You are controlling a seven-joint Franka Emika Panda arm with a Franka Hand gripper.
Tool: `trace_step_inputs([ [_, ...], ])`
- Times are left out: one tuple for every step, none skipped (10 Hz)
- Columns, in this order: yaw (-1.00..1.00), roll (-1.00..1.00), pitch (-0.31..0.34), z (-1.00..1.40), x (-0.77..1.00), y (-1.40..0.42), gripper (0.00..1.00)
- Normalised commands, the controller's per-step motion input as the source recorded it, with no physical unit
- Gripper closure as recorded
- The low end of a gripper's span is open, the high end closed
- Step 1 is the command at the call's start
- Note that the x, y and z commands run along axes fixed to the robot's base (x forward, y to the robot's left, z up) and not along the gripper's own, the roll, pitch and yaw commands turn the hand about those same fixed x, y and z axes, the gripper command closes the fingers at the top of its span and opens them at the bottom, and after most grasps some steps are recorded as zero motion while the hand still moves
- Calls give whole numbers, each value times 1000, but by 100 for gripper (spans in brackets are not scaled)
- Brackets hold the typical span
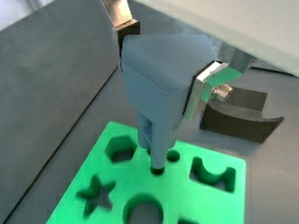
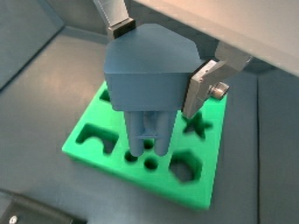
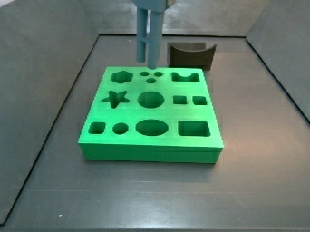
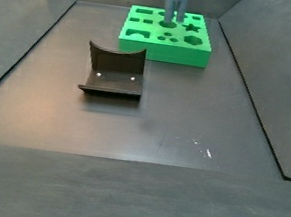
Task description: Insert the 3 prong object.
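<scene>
My gripper (image 1: pixel 163 59) is shut on the wide head of the 3 prong object (image 1: pixel 156 131), a blue-grey piece hanging upright with its thin prongs pointing down. Both wrist views show the grip, with the silver fingers (image 2: pixel 205 86) on either side of the head (image 2: pixel 146 74). The prongs (image 3: pixel 149 34) stand over the far part of the green block (image 3: pixel 151 136), with their tips at the three small round holes (image 3: pixel 148 76). I cannot tell whether the tips are inside the holes. It also shows in a side view (image 4: pixel 175 4) over the green block (image 4: pixel 196 53).
A dark brown curved block (image 3: pixel 191 56) stands just behind the green block and also shows in a side view (image 4: pixel 113 71) and a wrist view (image 1: pixel 239 118). The green block has star (image 3: pixel 116 99), hexagon, round and square holes. Dark sloping walls (image 3: pixel 54 82) enclose the floor.
</scene>
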Motion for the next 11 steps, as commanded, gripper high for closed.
trace_step_inputs([
  [-1000, 0, -30, -354, 0, 0, 100],
  [-1000, 0, -29, -357, 0, 0, 100],
  [-1000, 0, -7, -389, 0, 0, 100],
  [-846, 0, 0, -300, -17, 120, 100],
  [-677, -29, 0, -246, 0, 137, 100],
  [-506, -64, 0, -254, 43, 143, 100],
  [-391, -51, 0, -249, 309, 186, 100],
  [-69, 0, 0, -100, 166, 0, 100],
  [-37, -7, 0, -146, 169, -3, 100],
  [31, -216, -31, -194, 0, -57, 100],
  [143, -306, -99, -43, 0, -57, 100],
])
